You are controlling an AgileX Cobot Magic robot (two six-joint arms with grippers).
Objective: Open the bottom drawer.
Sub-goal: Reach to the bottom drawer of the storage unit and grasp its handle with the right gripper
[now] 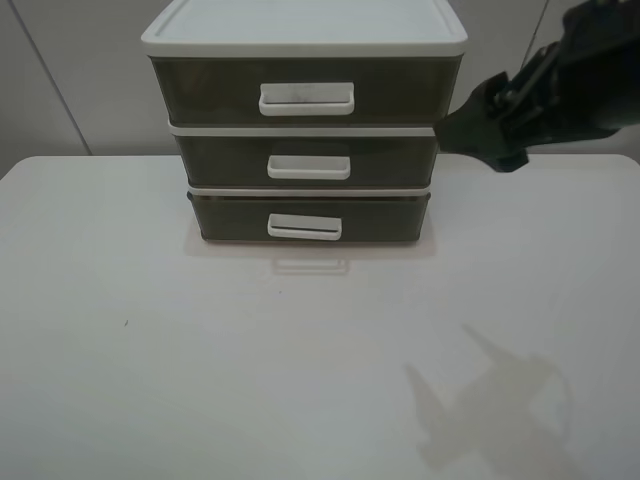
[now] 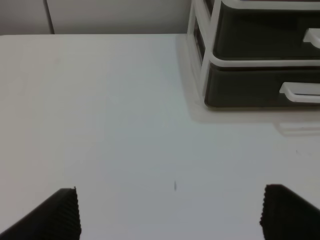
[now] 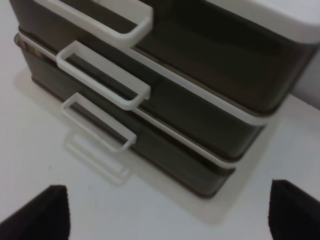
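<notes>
A three-tier drawer unit stands at the back of the table. The bottom drawer (image 1: 390, 218) is smoky brown, is closed, and has a white loop handle (image 1: 304, 228). My right gripper (image 1: 460, 130) hangs in the air to the right of the unit, level with the middle drawer, and touches nothing. In the right wrist view it (image 3: 165, 212) is open, and the bottom drawer (image 3: 175, 155) and its handle (image 3: 97, 122) lie ahead of it. My left gripper (image 2: 172, 215) is open and empty over the bare table. The bottom drawer (image 2: 250, 87) is ahead of it and off to one side.
The white table (image 1: 200, 350) reaches out in front of the unit. The middle drawer (image 1: 400, 158) and the taller top drawer (image 1: 400, 92) under the white lid (image 1: 300, 25) are both closed. A grey wall stands behind.
</notes>
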